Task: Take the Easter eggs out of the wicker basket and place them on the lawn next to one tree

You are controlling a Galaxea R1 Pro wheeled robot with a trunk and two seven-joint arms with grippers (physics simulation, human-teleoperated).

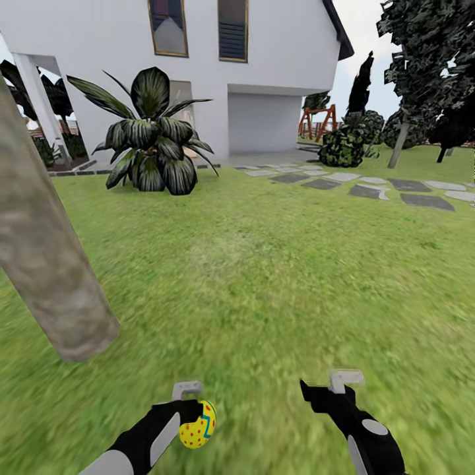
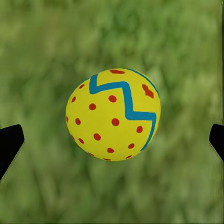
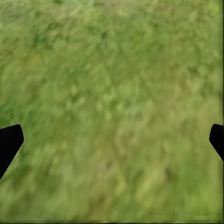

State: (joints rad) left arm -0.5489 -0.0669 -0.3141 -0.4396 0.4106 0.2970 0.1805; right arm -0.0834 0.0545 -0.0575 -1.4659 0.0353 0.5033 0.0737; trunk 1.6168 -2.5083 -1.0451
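- Nearest the head camera: left gripper (image 1: 187, 404) low in the picture, with one Easter egg (image 1: 198, 424) at its tip, yellow with red dots and a blue zigzag.
- Seen along the left wrist: fingertips (image 2: 10, 142) spread wide, well apart from the egg (image 2: 113, 114) on both sides; no contact visible, so either just let go or resting on the grass below. Cannot tell which from these views.
- Right gripper (image 1: 326, 390) beside it, held just over the grass, jaws spread and carrying nothing; bare, blurred turf between its fingertips (image 3: 9, 142) in the right wrist view.
- Outward from the left gripper: thick grey-brown mottled trunk of the tree (image 1: 46, 264), leaning across the left side of the head view, its foot meeting the lawn (image 1: 264, 277) near the egg, though not touching it.
- Farther off: broad-leaved dark plant (image 1: 153, 135), white house (image 1: 277, 59), grey stepping stones (image 1: 369, 186), dark shrubs and a narrow cypress (image 1: 361, 82) at the right.
- Progress, as a judgement: one egg being set down beside the chosen tree; no other egg lying on the grass around the trunk, so likely the first of three.
- Left to do, on that reading: back to the basket for the rest, placing them by this same trunk.
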